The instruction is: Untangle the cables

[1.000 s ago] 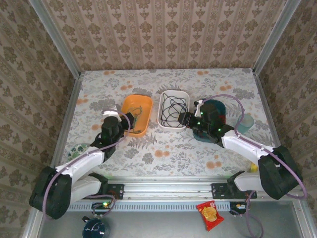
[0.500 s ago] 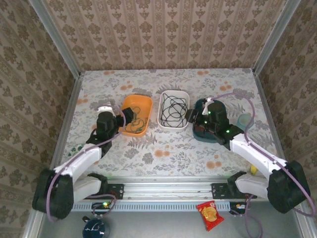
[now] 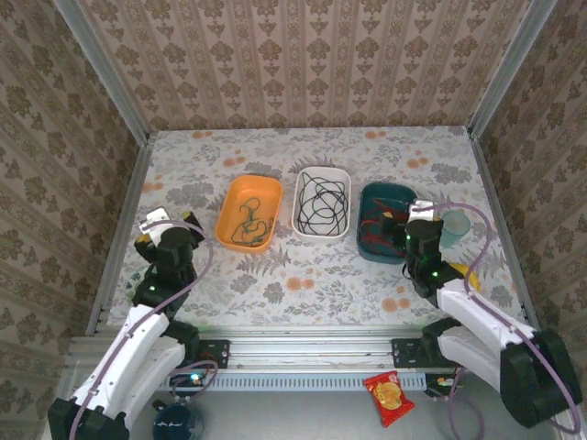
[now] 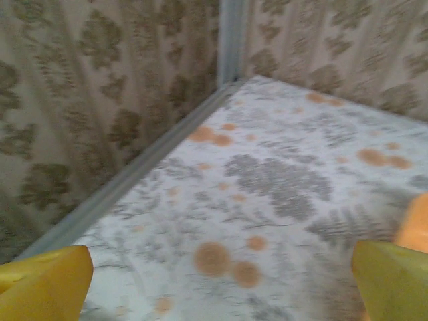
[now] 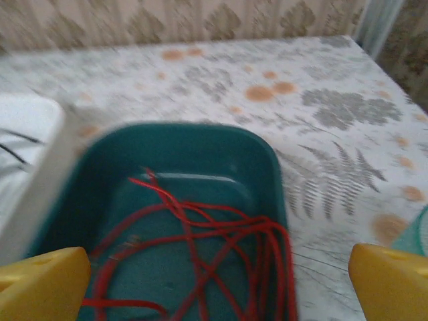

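The cables lie apart in three trays. A green cable (image 3: pixel 248 223) is coiled in the orange tray (image 3: pixel 231 196), a black cable (image 3: pixel 321 200) in the white tray (image 3: pixel 299 223), and a red cable (image 5: pixel 200 244) loops in the teal tray (image 5: pixel 200 134). My right gripper (image 5: pixel 214 287) is open just above the teal tray's near end (image 3: pixel 393 229), with nothing between its yellow fingertips (image 5: pixel 391 281). Left of the orange tray, my left gripper (image 4: pixel 217 287) is open over bare table (image 3: pixel 149 231) and faces the far-left corner.
A pale teal cup (image 3: pixel 456 225) stands right of the teal tray. Patterned walls with metal corner posts (image 4: pixel 231 40) enclose the table. A red snack packet (image 3: pixel 389 396) lies in front of the rail, off the table.
Both grippers have opened and moved apart, the left swinging out to the left. The green and red cables now lie free in their trays.
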{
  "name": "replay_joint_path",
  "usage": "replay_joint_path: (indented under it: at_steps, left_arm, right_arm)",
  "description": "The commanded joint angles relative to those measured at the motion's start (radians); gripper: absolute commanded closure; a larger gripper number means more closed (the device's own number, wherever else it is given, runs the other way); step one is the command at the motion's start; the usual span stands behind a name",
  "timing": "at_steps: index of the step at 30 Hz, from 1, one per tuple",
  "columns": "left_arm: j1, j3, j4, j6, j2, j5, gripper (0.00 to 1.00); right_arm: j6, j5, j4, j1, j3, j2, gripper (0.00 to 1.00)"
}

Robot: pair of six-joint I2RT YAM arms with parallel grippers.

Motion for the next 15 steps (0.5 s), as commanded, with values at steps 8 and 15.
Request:
replay_joint_path:
  at_steps: [8, 15]
  left_arm:
    - [0.084, -0.179, 0.45, 0.245, 0.294, 0.042, 0.0]
    - [0.131, -0.075, 0.524, 0.312, 0.517, 0.221, 0.0]
  right_arm:
    - [-0.258, 0.116, 0.53, -0.058, 0.037, 0.402, 0.0]
    - [-0.164, -0.27, 0.55, -0.197, 0.023, 0.455, 0.0]
